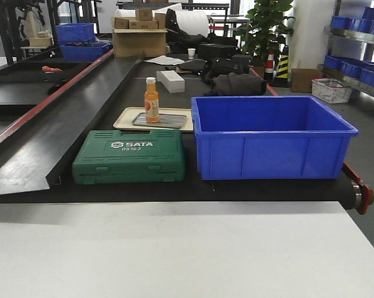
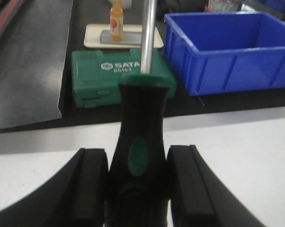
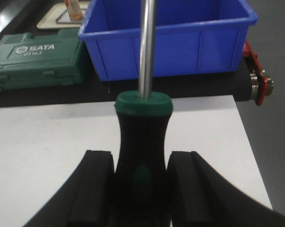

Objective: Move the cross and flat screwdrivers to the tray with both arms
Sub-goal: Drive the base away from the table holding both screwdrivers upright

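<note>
My left gripper [image 2: 138, 158] is shut on a screwdriver [image 2: 141, 127] by its black handle with a green oval. The steel shaft points up and away over the white table [image 2: 237, 142]. My right gripper [image 3: 140, 161] is shut on a second screwdriver [image 3: 143, 132], whose black handle has a green collar and whose shaft points toward the blue crate [image 3: 171, 33]. I cannot tell the tip types. A grey tray [image 1: 162, 120] lies on a beige tray [image 1: 126, 118] far across the belt, with an orange bottle [image 1: 151, 99] standing on it. Neither arm shows in the front view.
A green SATA tool case [image 1: 130, 156] and a large blue crate [image 1: 271, 135] sit on the black belt beyond the white table [image 1: 174, 248]. A black sloped panel [image 1: 56, 124] runs along the left. Boxes, bags and a white block [image 1: 170, 81] lie farther back.
</note>
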Controlling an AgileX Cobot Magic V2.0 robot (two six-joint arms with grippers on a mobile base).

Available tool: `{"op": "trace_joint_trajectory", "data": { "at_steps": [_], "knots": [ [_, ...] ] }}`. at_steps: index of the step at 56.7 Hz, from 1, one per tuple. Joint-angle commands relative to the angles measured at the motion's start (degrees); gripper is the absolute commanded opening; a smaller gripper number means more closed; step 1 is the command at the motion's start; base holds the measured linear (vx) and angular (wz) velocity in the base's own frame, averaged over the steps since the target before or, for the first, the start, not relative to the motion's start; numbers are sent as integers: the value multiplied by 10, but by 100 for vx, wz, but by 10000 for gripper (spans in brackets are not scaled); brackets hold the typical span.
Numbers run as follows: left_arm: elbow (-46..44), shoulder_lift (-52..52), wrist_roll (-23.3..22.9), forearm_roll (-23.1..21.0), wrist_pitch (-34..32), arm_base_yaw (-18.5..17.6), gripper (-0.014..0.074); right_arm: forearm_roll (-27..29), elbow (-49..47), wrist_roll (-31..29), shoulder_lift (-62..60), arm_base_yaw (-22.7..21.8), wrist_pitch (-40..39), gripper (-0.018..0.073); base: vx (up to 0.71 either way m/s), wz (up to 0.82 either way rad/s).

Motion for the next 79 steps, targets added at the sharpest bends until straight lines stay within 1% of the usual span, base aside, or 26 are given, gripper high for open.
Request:
{"op": "trace_joint_trajectory", "data": {
  "at_steps": [1, 10, 20, 25, 36, 79],
  "knots": [
    [-15, -32, -1, -6, -50, -4, 0, -4, -16, -5, -33, 0, -40, -8, 0, 0],
    [-15, -56, -1, -6, -50, -4, 0, -5, -16, -4, -63, 0, -41, -8, 0, 0],
    [-15, -56, -1, -6, -50, -4, 0, 0, -16, -1, -88, 0, -44, -8, 0, 0],
    [-15, -56, -1, -6, -51, -4, 0, -7, -16, -1, -96, 0, -48, -8, 0, 0],
    [-15, -56, -1, -6, -49, -4, 0, -10, -16, -1, -97, 0, -34, -8, 0, 0],
    [-15, -54, -1, -6, -48, -4, 0, -9, -16, -1, -96, 0, -34, -8, 0, 0]
  ]
}}
